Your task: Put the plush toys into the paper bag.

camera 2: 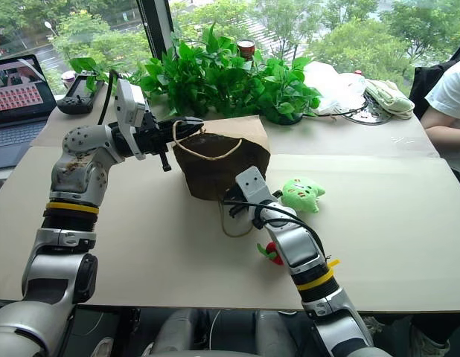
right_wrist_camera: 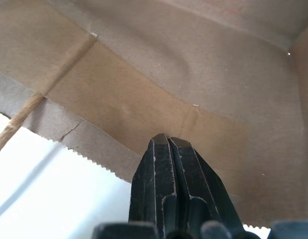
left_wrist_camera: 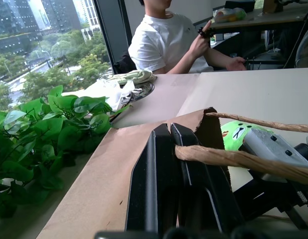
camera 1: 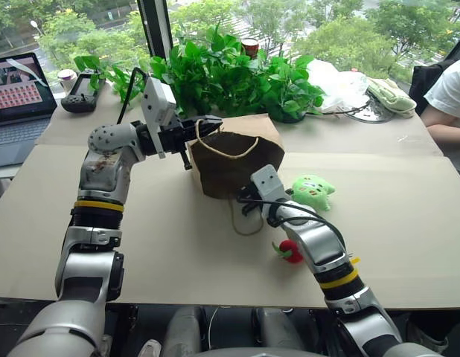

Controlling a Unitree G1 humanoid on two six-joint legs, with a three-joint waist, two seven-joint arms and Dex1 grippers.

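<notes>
- Our left gripper (camera 1: 204, 125) has its jaws closed on the upper rim of the paper bag (camera 1: 234, 160), right by the twine handle (left_wrist_camera: 233, 158), holding the mouth up and open toward us.
- Our right gripper (right_wrist_camera: 169, 144) has its jaws closed and empty, its tip inside the mouth of the bag, against the brown inner wall.
- Both toys lie outside the bag on the tabletop (camera 1: 394, 223): the light-green toy (camera 1: 313, 191) just to the right of the bag, the red chili toy (camera 1: 289, 251) nearer us, beside our right forearm.
- We judge the step in hand is spreading the bag open. To do it well, we should keep the left hold firm and the rim high, press the lower wall down gently without tearing the paper, then withdraw and go for the green toy first, as it is closest to the mouth.
- The bag's depth is dark, so we cannot see its bottom; our right arm hides part of the chili toy and the lower handle.
</notes>
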